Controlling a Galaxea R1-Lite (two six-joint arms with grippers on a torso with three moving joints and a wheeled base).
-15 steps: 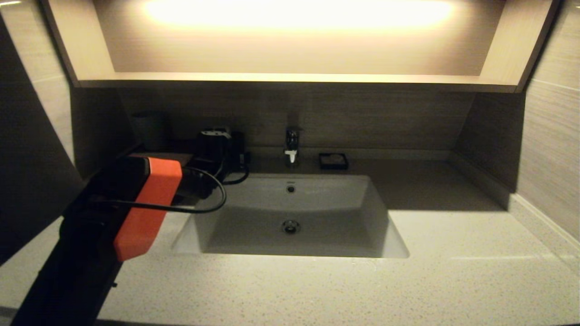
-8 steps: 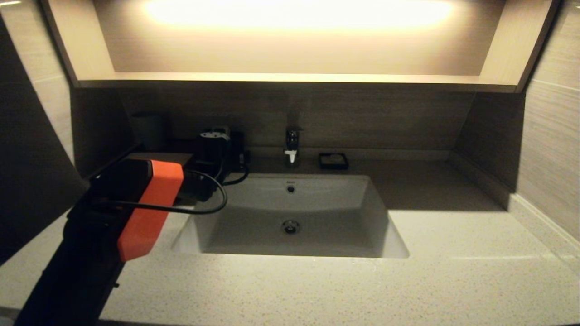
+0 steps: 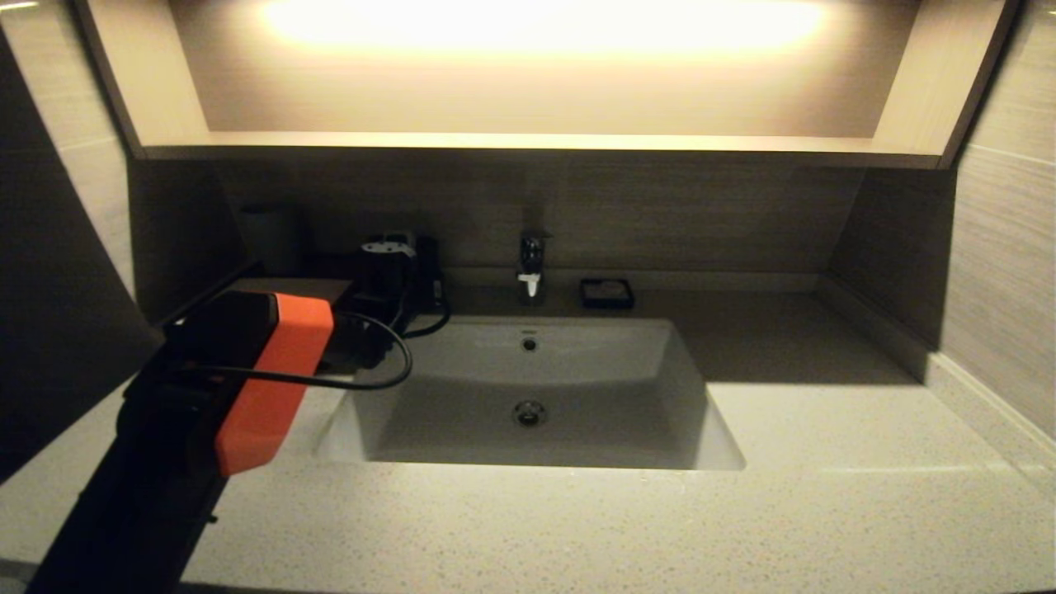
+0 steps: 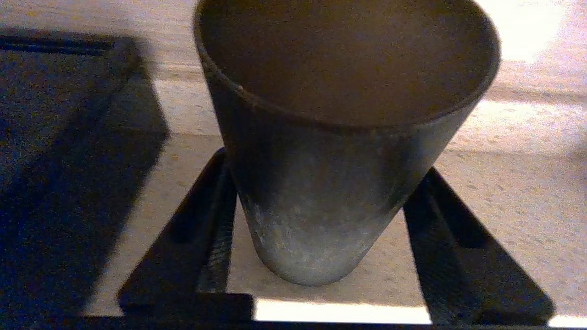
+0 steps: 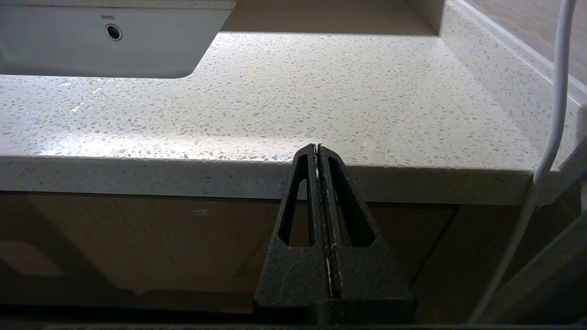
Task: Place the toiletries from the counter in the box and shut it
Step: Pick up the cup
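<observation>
Right now the left hand [image 4: 321,256] is spread wide w/ a dark tumbler [image 4: 339,137] standing between its fingers [image 4: 183,238], apparently not clamped, at the back left of the table [image 3: 825,511] beside the box [image 3: 293,285]. Right hand [image 5: 318,151] sits pressed closed, empty, parked by the table's front edge.

Step, I'd judge: working near the box. Toiletries visible: the tumbler & a soap dish.

Only the left wrist cam shows the tumbler close up; head view shows sink [image 3: 685,388] & soap dish [image 3: 606,293].
</observation>
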